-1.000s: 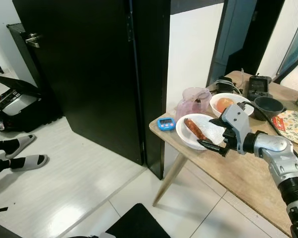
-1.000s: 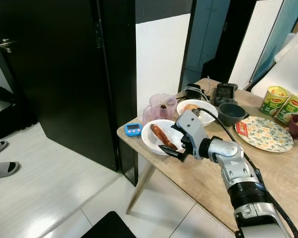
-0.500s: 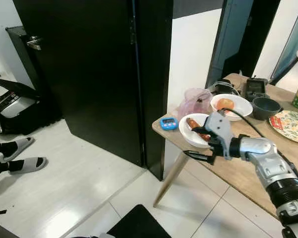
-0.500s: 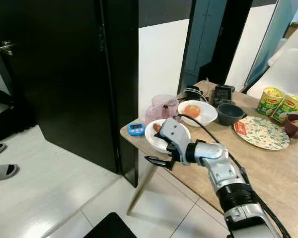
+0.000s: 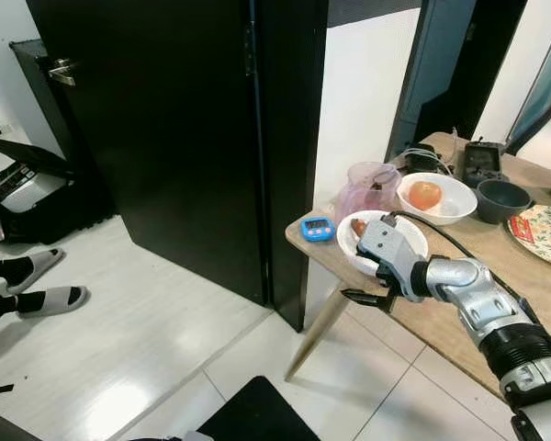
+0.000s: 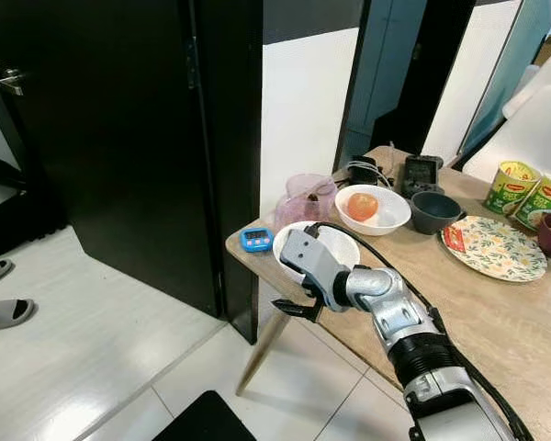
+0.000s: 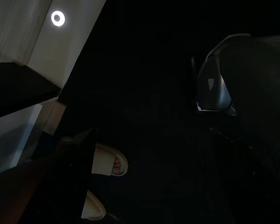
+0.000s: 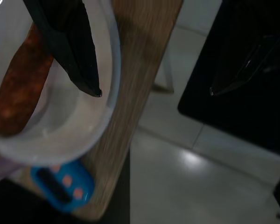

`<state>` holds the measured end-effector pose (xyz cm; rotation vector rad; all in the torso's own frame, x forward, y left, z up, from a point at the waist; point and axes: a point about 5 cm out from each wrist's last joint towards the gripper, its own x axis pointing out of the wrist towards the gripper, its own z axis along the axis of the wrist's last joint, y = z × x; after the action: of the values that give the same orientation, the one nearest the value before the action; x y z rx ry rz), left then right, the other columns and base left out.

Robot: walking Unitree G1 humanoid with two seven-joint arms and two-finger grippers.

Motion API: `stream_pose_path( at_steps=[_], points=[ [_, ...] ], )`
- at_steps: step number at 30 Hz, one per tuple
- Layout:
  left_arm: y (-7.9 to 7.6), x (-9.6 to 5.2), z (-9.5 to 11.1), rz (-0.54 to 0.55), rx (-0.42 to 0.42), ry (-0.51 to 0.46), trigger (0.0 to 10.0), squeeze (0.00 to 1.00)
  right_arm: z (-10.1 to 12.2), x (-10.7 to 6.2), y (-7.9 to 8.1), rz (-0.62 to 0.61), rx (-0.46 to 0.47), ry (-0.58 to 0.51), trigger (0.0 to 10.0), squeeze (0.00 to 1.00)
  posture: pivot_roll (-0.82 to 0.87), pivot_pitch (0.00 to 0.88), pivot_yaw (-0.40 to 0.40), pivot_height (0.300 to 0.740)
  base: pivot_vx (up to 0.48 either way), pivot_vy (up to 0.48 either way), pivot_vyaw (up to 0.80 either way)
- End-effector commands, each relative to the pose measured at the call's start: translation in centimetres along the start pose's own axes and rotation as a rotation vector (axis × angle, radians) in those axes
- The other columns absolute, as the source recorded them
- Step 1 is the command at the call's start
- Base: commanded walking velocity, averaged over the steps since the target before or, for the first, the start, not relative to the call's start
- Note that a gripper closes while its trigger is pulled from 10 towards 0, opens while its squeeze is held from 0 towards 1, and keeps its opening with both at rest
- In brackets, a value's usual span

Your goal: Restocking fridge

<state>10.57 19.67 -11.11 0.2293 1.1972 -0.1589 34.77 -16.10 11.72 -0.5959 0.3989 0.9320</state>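
A white bowl (image 5: 419, 244) with a brown sausage (image 8: 18, 88) in it sits at the near left corner of the wooden table (image 5: 459, 312). My right gripper (image 5: 367, 280) is open at that corner. One black finger (image 8: 70, 42) reaches inside the bowl above the sausage. The other finger (image 5: 360, 296) hangs off the table's edge over the floor. Nothing is held between them. The left arm hangs idle; its wrist view is dark and takes in pale slippers (image 7: 109, 163) on the floor.
A blue timer (image 5: 318, 228), a pink jug (image 5: 372, 184), a bowl with an orange fruit (image 5: 425, 195), a dark bowl (image 5: 500, 197) and a patterned plate (image 5: 544, 234) share the table. A tall black door (image 5: 165, 138) stands left. A person's slippered feet (image 5: 28, 285) are at far left.
My right gripper has slid left across the bowl to the table's corner, its lower finger now past the edge. The camera has shifted slightly.
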Motion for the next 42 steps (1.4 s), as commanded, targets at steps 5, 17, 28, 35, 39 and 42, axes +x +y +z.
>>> stream_pose_path(
  at_steps=[5, 17, 28, 35, 39, 42],
  points=[
    [-2.1, 0.2, 0.4, -0.074, -0.007, -0.012, 10.0, 0.0, -0.2, -0.6, -1.2, -0.054, -0.029, 0.084, 10.0, 0.0, 0.04, 0.0, -0.055, 0.74, 0.0, 0.0, 0.0],
    [-2.1, 0.2, 0.4, -0.072, -0.012, -0.011, 10.0, 0.0, -0.5, -1.4, -2.1, -0.082, -0.08, 0.186, 10.0, 0.0, 0.04, 0.0, -0.053, 0.74, 0.0, 0.0, 0.0],
    [-2.2, 0.2, 0.3, -0.072, -0.013, -0.011, 10.0, 0.0, -0.8, -1.7, -2.0, -0.056, -0.071, 0.216, 1.2, 0.0, 0.04, 0.0, -0.053, 0.74, 0.0, 0.0, 0.0],
    [-2.2, 0.2, 0.3, -0.073, -0.015, -0.011, 10.0, 0.0, -0.8, -1.6, -1.9, -0.051, -0.068, 0.221, 0.7, 0.0, 0.04, 0.0, -0.053, 0.74, 0.0, 0.0, 0.0],
    [-2.2, 0.2, 0.3, -0.074, -0.017, -0.011, 10.0, 0.0, -0.6, -1.5, -1.8, -0.044, -0.078, 0.219, 0.5, 0.0, 0.04, 0.0, -0.053, 0.74, 0.0, 0.0, 0.0],
    [-2.2, 0.2, 0.3, -0.074, -0.018, -0.012, 10.0, 0.0, -0.5, -1.6, -1.8, -0.044, -0.082, 0.221, 0.0, 0.0, 0.04, 0.0, -0.054, 0.74, 0.0, 0.0, 0.0]
  ],
)
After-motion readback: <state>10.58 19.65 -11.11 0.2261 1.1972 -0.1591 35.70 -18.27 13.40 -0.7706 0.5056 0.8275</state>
